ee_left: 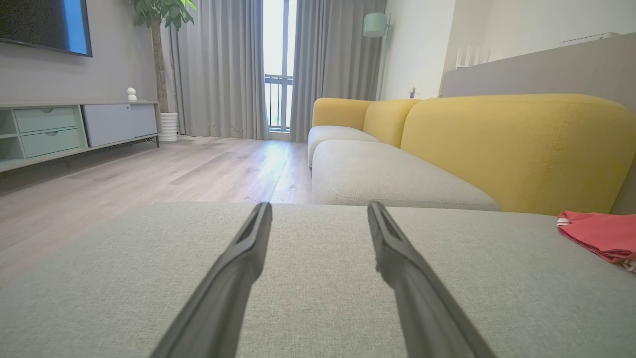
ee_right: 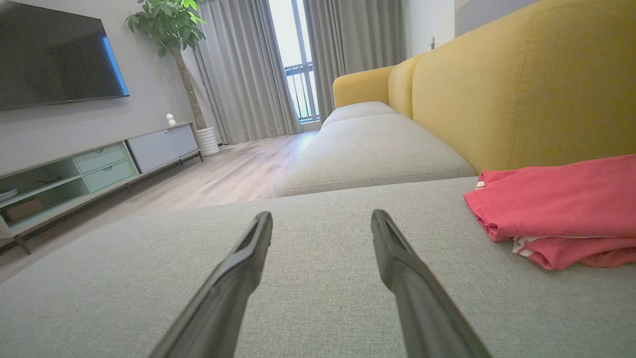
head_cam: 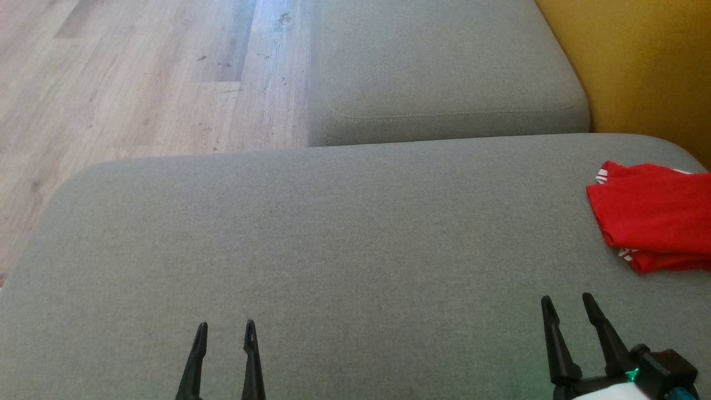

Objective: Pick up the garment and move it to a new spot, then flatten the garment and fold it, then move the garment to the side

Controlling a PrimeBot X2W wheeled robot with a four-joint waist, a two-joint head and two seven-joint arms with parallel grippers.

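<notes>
The garment (head_cam: 652, 214) is red with white stripes at its hems and lies folded at the right edge of the grey sofa cushion (head_cam: 333, 244). The left wrist view has the garment (ee_left: 598, 233) at its far right, and the right wrist view has the garment (ee_right: 561, 209) close by on its right. My left gripper (head_cam: 226, 329) is open low over the cushion's near side, with nothing between its fingers. Off to the right, my right gripper (head_cam: 567, 303) is open too, empty, a short way in front of the garment and apart from it.
A second grey seat cushion (head_cam: 439, 72) lies beyond the near one, with the yellow backrest (head_cam: 639, 66) along the right. Wooden floor (head_cam: 139, 78) runs to the left. Across the room stand a TV cabinet (ee_left: 74, 127), a potted plant (ee_left: 161, 49) and curtains (ee_left: 223, 64).
</notes>
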